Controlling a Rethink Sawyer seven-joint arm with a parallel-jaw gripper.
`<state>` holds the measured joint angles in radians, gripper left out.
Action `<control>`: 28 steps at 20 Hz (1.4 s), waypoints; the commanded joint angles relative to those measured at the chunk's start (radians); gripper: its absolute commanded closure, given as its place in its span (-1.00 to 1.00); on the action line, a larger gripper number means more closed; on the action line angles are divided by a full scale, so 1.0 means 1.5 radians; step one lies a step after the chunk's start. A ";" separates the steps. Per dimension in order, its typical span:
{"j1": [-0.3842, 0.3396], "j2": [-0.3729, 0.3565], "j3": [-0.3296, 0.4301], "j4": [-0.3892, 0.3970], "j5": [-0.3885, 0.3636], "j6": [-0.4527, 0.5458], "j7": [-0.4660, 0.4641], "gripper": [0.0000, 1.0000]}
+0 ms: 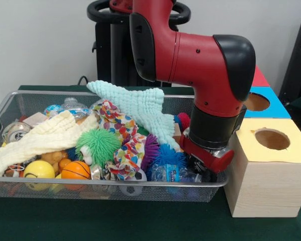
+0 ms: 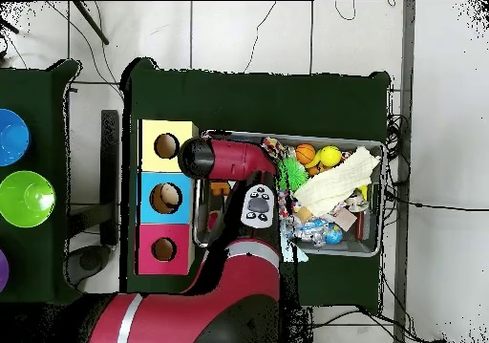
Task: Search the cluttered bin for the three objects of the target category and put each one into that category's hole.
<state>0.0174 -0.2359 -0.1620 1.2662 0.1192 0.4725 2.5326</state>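
The wire mesh bin (image 1: pixel 115 187) is full of clutter. My gripper (image 1: pixel 200 168) reaches down into its right end, mostly hidden by the red wrist and the rim. A crinkly clear plastic piece with blue marks (image 1: pixel 173 173) lies just left of the gripper, by a blue spiky ball. Another clear plastic piece (image 1: pixel 72 107) lies at the bin's far left. In the overhead view the arm (image 2: pixel 234 158) covers the bin's box-side end, and plastic pieces (image 2: pixel 315 229) show near the bin's rim (image 2: pixel 378 205). The blue-panelled hole (image 1: pixel 257 102) (image 2: pixel 165 198) is in the middle box.
A yellow-panelled hole (image 1: pixel 272 139) is in the nearest box and a red panel (image 1: pixel 260 78) is behind the blue one. The bin also holds a cream cloth (image 1: pixel 45 138), a mint cloth (image 1: pixel 138 108), a green spiky ball (image 1: pixel 98 145), an orange ball (image 1: pixel 75 170) and a can (image 1: pixel 15 131). A green bowl (image 2: pixel 26 198) stands on a separate table.
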 commanded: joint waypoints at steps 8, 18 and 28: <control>-0.028 0.020 0.038 0.021 0.026 -0.058 0.091 -1.00; -0.015 0.009 -0.005 0.001 -0.001 -0.024 0.072 1.00; -0.013 -0.022 -0.017 0.025 0.008 -0.005 0.074 1.00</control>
<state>0.0201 -0.2472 -0.2028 1.2685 0.1180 0.4713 2.5328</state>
